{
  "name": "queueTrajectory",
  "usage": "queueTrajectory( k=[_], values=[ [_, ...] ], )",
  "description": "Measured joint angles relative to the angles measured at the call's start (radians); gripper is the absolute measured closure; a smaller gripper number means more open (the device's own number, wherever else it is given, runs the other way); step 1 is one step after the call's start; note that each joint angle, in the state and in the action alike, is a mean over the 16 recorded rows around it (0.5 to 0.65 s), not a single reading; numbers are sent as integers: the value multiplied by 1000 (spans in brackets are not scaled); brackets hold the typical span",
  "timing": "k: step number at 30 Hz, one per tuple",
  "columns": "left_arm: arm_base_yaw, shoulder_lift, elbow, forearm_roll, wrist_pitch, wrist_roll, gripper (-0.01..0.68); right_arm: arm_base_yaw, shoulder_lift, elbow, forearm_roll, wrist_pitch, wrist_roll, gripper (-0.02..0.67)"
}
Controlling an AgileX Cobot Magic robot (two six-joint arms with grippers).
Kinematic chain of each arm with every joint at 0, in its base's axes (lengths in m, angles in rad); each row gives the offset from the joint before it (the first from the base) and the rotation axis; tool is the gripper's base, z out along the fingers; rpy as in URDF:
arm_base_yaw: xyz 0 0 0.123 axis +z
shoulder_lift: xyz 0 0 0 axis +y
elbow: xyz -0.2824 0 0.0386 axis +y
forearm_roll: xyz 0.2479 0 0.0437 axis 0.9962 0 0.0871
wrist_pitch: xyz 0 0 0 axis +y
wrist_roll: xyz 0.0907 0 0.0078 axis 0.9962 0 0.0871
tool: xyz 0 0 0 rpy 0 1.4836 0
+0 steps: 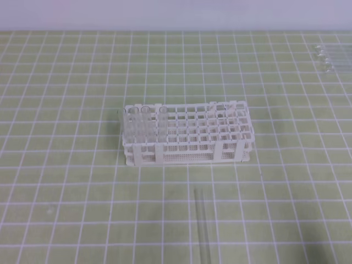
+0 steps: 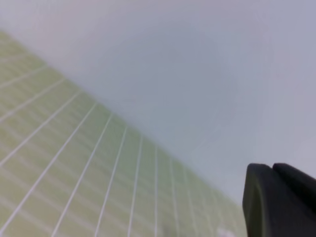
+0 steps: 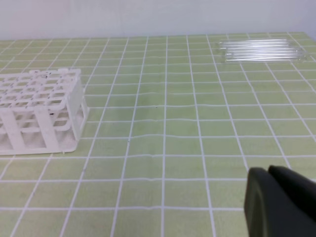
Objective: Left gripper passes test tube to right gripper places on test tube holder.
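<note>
test tube holder (image 1: 187, 144): tubes in left holes (four) | both grippers pressed together, empty

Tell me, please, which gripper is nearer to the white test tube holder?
Right, probably. The right gripper looks across the mat at the test tube holder, ahead to its left. The left gripper faces wall and mat, with no holder in its view.

Only the finger ends were visible. The matte black, round-cornered two-fingered left gripper (image 2: 276, 197) showed as two slabs pressed flush with a thin seam between. The matching matte black two-fingered right gripper (image 3: 277, 200) looked identical: smooth, unmarked, no cables or screws seen.
</note>
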Motion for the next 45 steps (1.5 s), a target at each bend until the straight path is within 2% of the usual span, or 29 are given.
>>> queueTrajectory(
  k=[4, 8, 11, 15, 19, 24, 28, 32, 35, 38, 45],
  values=[
    [0, 7, -3, -26, -102, -68, 676, 0, 0, 0, 0, 0, 0, 666],
    [-1, 8, -16, -22, -133, -142, 676, 0, 0, 0, 0, 0, 0, 666],
    [-1, 14, -50, -18, -82, -180, 676, 0, 0, 0, 0, 0, 0, 666],
    [-2, 61, -136, -40, 73, -150, 675, 0, 0, 0, 0, 0, 0, 666],
    [-3, 152, -263, -105, 293, -40, 675, 0, 0, 0, 0, 0, 0, 666],
    [-3, 338, -453, -223, 566, 205, 675, 0, 1, 0, 0, 0, 0, 666],
    [-4, 525, -589, -328, 727, 412, 676, 0, 1, 0, 0, 0, 0, 666],
    [-22, 706, -694, -397, 837, 552, 676, 0, 2, 0, 0, 0, 0, 666],
    [-63, 826, -750, -412, 883, 602, 676, 0, 3, 0, 0, 0, 0, 666],
    [-136, 935, -792, -394, 899, 601, 676, 0, 3, 0, 0, 0, 0, 666],
    [-405, 1156, -868, -234, 882, 425, 676, 0, 3, 0, 0, 0, 0, 666]
  ],
)
